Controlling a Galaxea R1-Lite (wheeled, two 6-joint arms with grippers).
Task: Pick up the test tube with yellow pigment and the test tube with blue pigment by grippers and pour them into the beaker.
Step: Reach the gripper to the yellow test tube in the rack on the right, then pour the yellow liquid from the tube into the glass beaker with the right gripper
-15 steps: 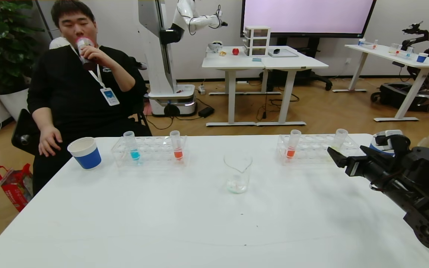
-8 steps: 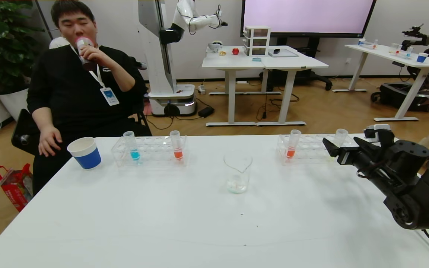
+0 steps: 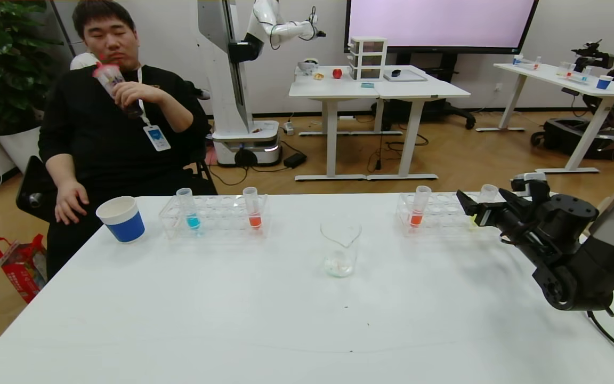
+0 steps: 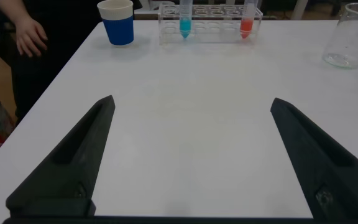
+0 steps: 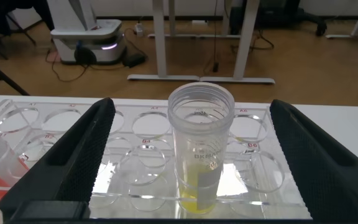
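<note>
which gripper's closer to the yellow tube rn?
Right. The right gripper is open with the yellow tube standing in its rack between the fingers, not yet gripped. The left gripper is open over bare table, far off, facing the rack with the blue tube.

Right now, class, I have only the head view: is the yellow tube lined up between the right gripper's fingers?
Observer: Yes. The right wrist view shows the yellow tube upright in its rack, midway between the open fingers of the right gripper; neither finger touches it.
Operator: And the left gripper? I can't see it.
Observer: The left gripper is open over bare table, facing the blue tube far ahead.
</note>
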